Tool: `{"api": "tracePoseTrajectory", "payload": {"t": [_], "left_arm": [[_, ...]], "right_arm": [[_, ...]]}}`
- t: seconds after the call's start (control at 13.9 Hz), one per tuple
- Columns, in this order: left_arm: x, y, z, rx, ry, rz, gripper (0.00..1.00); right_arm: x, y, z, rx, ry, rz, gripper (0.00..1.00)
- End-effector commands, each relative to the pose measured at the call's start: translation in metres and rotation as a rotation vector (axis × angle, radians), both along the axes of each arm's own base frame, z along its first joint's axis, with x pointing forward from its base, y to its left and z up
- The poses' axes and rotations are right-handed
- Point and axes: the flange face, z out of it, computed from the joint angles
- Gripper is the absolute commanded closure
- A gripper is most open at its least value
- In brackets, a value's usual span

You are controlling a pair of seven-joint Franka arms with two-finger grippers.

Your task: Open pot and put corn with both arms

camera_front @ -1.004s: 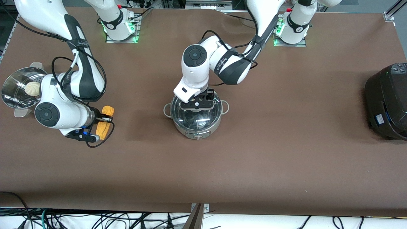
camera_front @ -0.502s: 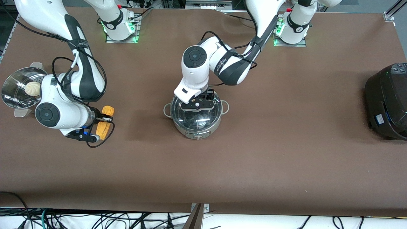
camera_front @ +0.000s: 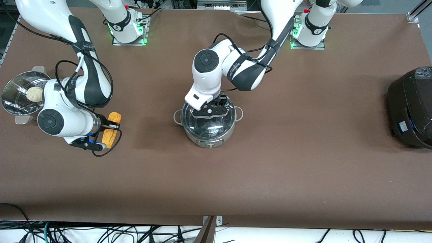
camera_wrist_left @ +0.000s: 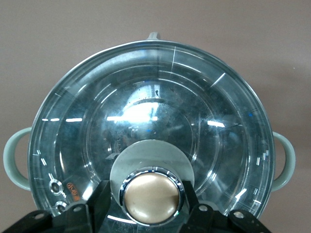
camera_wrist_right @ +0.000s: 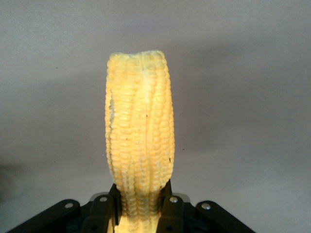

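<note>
The pot (camera_front: 208, 125) stood near the middle of the brown bench (camera_front: 287, 162), its glass lid (camera_wrist_left: 150, 126) seated on the rim and its two grey loop handles pointing toward either end of the bench; the left tool (camera_front: 212, 111) sat directly over the lid, and in the left wrist view its two black fingers (camera_wrist_left: 99, 201) stood just beside the tan knob (camera_wrist_left: 149, 196), one on each side; whether they already pressed the knob I could not tell. The right tool (camera_front: 108, 127) was toward the right arm's end of the bench, clenched on the corn (camera_front: 111, 130); the right wrist view showed the cob (camera_wrist_right: 140, 150) gripped near one end between the fingers (camera_wrist_right: 171, 206) with the rest of it sticking out past them. A steel steamer basket (camera_front: 15, 98) with a pale bun (camera_front: 34, 93) in it stood beside the right arm's wrist, at that same end; a black cooker (camera_front: 410, 108) stood at the left arm's end, well apart from the pot.
</note>
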Motion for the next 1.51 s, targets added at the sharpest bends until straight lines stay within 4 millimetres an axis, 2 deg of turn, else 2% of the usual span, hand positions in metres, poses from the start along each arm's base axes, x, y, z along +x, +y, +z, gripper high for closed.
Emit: {"api": "tracePoseTrajectory", "payload": {"t": [0.0, 0.29, 0.36, 0.5, 0.79, 1.0, 1.08, 1.29, 1.43], "left_arm": [[0.001, -0.004, 0.004, 0.011, -0.011, 0.011, 0.46], [0.001, -0.003, 0.003, 0.013, -0.009, 0.011, 0.66], [0.001, -0.003, 0.003, 0.013, -0.009, 0.011, 0.76], [0.000, -0.004, 0.005, 0.010, -0.008, 0.010, 0.79], [-0.005, -0.002, 0.009, 0.028, 0.024, 0.006, 0.80], [0.001, 0.002, 0.039, 0.014, 0.048, 0.020, 0.80], [0.001, 0.002, 0.041, 0.011, 0.054, 0.022, 0.80], [0.001, 0.003, 0.042, 0.012, 0.056, 0.020, 0.80], [0.014, 0.021, 0.057, 0.005, 0.055, 0.024, 0.80]], "right_arm": [[0.001, 0.001, 0.001, -0.006, 0.011, 0.018, 0.87], [0.001, 0.002, 0.001, -0.006, 0.011, 0.019, 0.86], [0.001, 0.002, 0.001, -0.007, 0.011, 0.016, 0.86], [0.001, 0.002, 0.001, -0.007, 0.011, 0.018, 0.86], [0.001, 0.002, 0.001, -0.007, 0.011, 0.018, 0.86], [0.001, 0.004, 0.000, -0.007, 0.010, 0.019, 0.86], [0.001, 0.004, -0.007, -0.008, 0.019, 0.019, 0.86], [0.001, 0.009, -0.004, -0.005, 0.018, 0.016, 0.86], [-0.001, 0.015, -0.002, 0.000, 0.018, 0.015, 0.86]]}}
